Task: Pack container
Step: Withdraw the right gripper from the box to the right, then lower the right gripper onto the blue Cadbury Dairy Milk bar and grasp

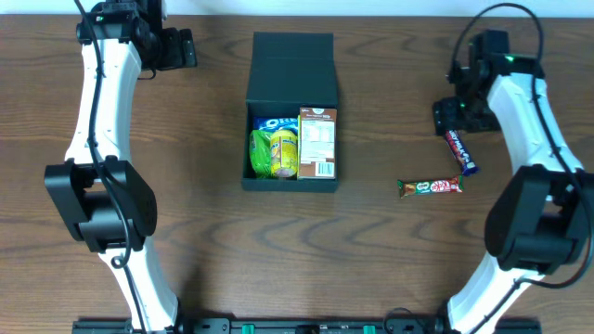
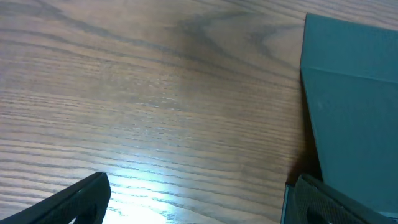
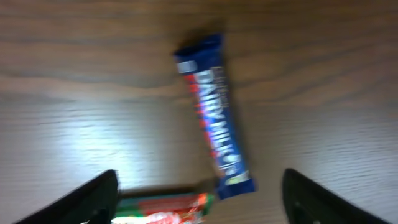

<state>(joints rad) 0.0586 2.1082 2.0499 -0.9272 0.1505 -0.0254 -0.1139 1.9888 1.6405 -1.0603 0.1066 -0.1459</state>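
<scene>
1. The wooden table (image 1: pixel 186 213) lies under both my grippers.
2. The container (image 1: pixel 292 60) sits between my two arms with its flap lid thrown back flat. It is nearer my left gripper (image 1: pixel 176 48). In the left wrist view its dark wall (image 2: pixel 354 93) is close by the finger on the right of that view.
3. My left gripper (image 2: pixel 199 199) has its fingers spread wide, with only bare wood between them.
4. My right gripper (image 3: pixel 200 190) is also spread wide and holds nothing. It hangs above the table, well away from the container.
5. Inside the container a brown and white carton (image 1: pixel 317 144) stands along the side towards my right gripper.
6. A green and yellow packet (image 1: pixel 276 153) fills the side towards my left gripper, with a blue packet (image 1: pixel 276 122) just behind it.
7. A blue chocolate bar (image 3: pixel 214 118) lies on the table just ahead of my right gripper, angled across the gap between the fingers.
8. A red and green bar (image 3: pixel 161 208) lies near that bar's closer end, beside the finger on the left of the right wrist view.
</scene>
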